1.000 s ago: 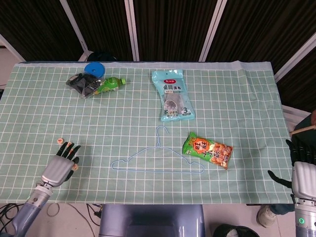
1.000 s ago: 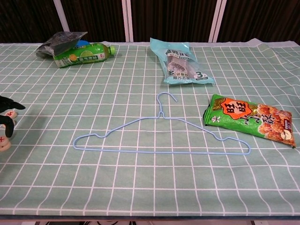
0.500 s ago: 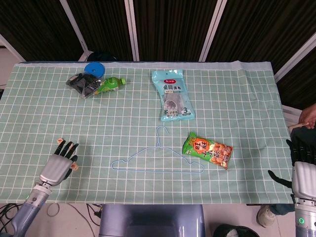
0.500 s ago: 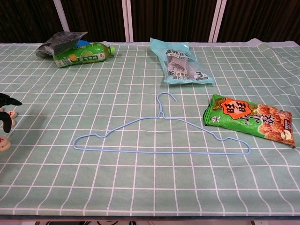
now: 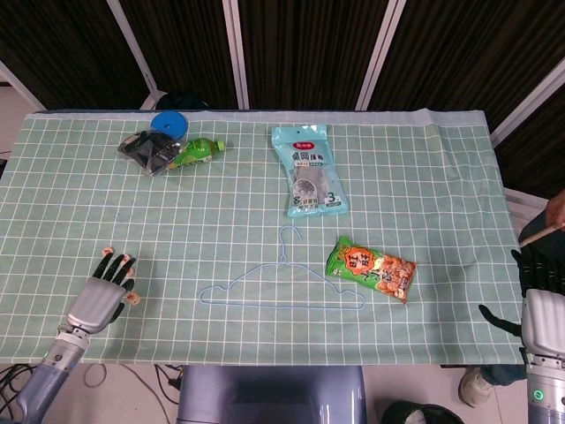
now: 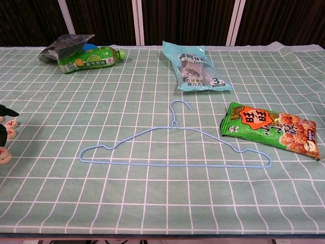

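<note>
My left hand (image 5: 99, 291) lies low at the near left corner of the table, palm down, its dark fingers (image 5: 117, 268) spread apart and holding nothing. Small round wooden pieces with red marks lie about the fingertips: one (image 5: 108, 252) just beyond them, one (image 5: 133, 299) beside the thumb side, and in the chest view two more (image 6: 10, 123) show at the left edge next to the black fingertips; whether any fingertip actually touches a piece I cannot tell from either view. My right hand (image 5: 541, 300) hangs off the right edge of the table, past the cloth, its fingers seemingly loose and empty, though the view there is too poor to be sure.

Outward from my left hand, a thin light-blue wire clothes hanger (image 5: 282, 291) lies flat on the green checked tablecloth (image 5: 221, 212) near the middle front, hook pointing away from me. Just to its right, close to the hanger's shoulder but apart from it, lies a green and orange snack packet (image 5: 372, 269), slanted. Farther back at the centre lies a pale blue flat pouch with printed labels (image 5: 308, 170). At the far left a green plastic drink bottle (image 5: 195, 152) lies on its side against a crumpled dark grey bag (image 5: 146, 148), with a round blue lid (image 5: 169, 123) just behind them.
</note>
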`<state>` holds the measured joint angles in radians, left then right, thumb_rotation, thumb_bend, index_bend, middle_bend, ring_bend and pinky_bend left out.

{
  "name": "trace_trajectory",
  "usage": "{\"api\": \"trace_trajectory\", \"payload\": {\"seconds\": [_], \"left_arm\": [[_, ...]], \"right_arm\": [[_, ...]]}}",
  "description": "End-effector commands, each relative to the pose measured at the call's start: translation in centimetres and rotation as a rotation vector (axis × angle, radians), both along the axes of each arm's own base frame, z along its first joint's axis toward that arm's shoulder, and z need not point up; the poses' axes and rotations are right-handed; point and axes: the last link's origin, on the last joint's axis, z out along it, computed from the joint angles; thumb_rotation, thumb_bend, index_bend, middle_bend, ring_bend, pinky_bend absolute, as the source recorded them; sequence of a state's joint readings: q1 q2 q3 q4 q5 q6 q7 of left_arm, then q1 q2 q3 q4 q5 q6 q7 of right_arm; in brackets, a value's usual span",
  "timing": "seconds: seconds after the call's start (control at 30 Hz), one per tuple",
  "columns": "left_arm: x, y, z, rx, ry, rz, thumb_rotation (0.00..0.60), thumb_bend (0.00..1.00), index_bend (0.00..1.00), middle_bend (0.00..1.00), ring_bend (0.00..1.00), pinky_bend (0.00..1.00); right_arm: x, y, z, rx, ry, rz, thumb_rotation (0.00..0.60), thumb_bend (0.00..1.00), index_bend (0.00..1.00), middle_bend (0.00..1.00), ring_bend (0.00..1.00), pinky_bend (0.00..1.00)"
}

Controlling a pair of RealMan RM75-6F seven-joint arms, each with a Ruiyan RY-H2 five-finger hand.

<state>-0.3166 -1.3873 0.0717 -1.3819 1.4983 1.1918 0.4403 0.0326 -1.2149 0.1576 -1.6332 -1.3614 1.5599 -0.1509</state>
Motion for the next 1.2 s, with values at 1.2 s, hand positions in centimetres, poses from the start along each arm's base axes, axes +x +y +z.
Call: {"api": "trace_trajectory", "payload": {"seconds": [1.2], "left_arm": [[0.0, 0.3, 0.7, 0.034, -0.013, -0.001, 0.600, 0.32, 0.39, 0.08, 0.00, 0.02]], "right_arm": [[-0.1, 0.0, 0.0, -0.005, 0.000, -0.007, 0.600, 0.21, 0.10, 0.03, 0.06, 0.00]]}}
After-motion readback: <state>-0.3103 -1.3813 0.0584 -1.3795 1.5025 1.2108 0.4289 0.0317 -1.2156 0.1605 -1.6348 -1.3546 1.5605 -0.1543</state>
